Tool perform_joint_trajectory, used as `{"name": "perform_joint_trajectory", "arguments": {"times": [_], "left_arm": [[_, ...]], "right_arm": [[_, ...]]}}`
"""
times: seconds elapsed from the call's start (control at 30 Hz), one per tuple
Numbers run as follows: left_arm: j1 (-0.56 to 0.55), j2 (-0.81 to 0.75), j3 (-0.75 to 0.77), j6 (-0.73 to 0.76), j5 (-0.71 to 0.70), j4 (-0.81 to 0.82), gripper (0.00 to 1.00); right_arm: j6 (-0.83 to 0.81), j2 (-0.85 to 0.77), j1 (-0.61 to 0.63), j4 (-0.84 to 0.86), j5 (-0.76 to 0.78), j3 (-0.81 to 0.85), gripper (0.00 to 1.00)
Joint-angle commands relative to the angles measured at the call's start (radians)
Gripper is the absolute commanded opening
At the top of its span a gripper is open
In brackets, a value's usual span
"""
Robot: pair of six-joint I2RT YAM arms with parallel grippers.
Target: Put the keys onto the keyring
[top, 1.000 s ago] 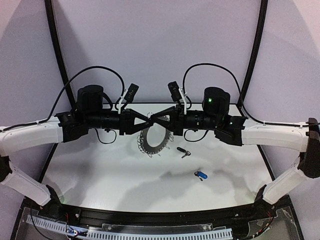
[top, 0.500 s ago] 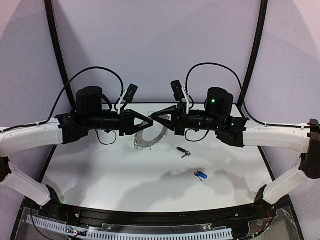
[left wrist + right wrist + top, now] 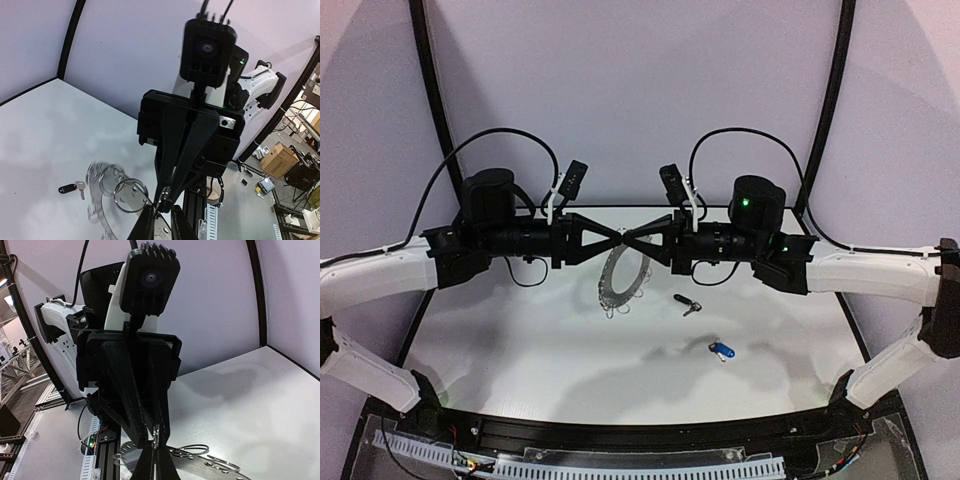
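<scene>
Keyring: the keyring (image 3: 611,280) is in the middle of the top view. It hangs tipped up on its edge, just under the spot where the two arms meet. I cannot tell if its low edge touches the table (image 3: 520,340).

Right end effector: the right end effector (image 3: 632,238) has its fingers pressed together. It looks like they pinch one of the thin wire loops on the rim of the keyring.

Left end effector: the left end effector (image 3: 617,238) comes in from the left side of the frame, tip to tip with the right one. Its fingers are close, with a thin gap between them. I cannot tell if they hold anything.

Black key: the black key (image 3: 686,304) lies flat on the table, right of the middle and a little below the keyring. Nothing touches it.

Blue key: the blue key (image 3: 722,350) lies on the table too, lower and more to the right. It is well apart from the keyring.

Done so far: the keyring is picked up and held.

Left to do: I think almost all of it. No key is on a loop yet. Each key has to be picked up and slid onto the keyring.
</scene>
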Motion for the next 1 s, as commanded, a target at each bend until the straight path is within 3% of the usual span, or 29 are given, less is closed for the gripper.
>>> {"name": "perform_joint_trajectory", "arguments": {"times": [0.0, 0.1, 0.17, 0.33, 0.53, 0.6, 0.63, 0.7, 0.73, 0.83, 0.97], "left_arm": [[-0.005, 0.034, 0.034, 0.028, 0.035, -0.035, 0.09], [-0.005, 0.041, 0.037, 0.033, 0.038, -0.038, 0.1], [-0.005, 0.044, 0.036, 0.041, 0.051, -0.024, 0.01], [-0.006, 0.027, 0.017, 0.073, 0.034, -0.033, 0.01], [-0.005, -0.004, 0.046, 0.185, 0.023, -0.179, 0.01], [-0.006, -0.007, 0.077, 0.242, -0.016, -0.272, 0.01], [-0.006, -0.007, 0.098, 0.267, -0.042, -0.317, 0.01], [-0.005, -0.004, 0.114, 0.292, -0.061, -0.356, 0.01], [-0.006, -0.002, 0.135, 0.34, -0.052, -0.413, 0.01], [-0.005, 0.008, 0.169, 0.425, 0.001, -0.513, 0.01], [-0.007, 0.038, 0.21, 0.532, 0.125, -0.635, 0.01]], "right_arm": [[-0.013, -0.029, 0.008, 0.052, -0.014, 0.009, 0.0], [-0.016, -0.031, 0.008, 0.049, -0.023, 0.012, 0.0], [-0.013, -0.028, 0.008, 0.049, -0.032, 0.015, 0.0], [-0.022, -0.049, 0.008, 0.035, 0.014, -0.002, 0.02], [-0.044, -0.089, 0.006, -0.058, 0.042, -0.013, 0.37], [-0.059, -0.111, 0.005, -0.092, 0.027, -0.025, 0.55], [-0.065, -0.134, 0.005, -0.11, 0.028, -0.04, 0.72], [-0.081, -0.174, 0.004, -0.136, 0.044, -0.063, 0.93], [-0.074, -0.223, 0.003, -0.173, 0.157, -0.09, 0.98], [-0.079, -0.315, -0.002, -0.263, 0.371, -0.131, 0.98], [-0.103, -0.356, -0.006, -0.423, 0.494, -0.118, 0.98]]}}
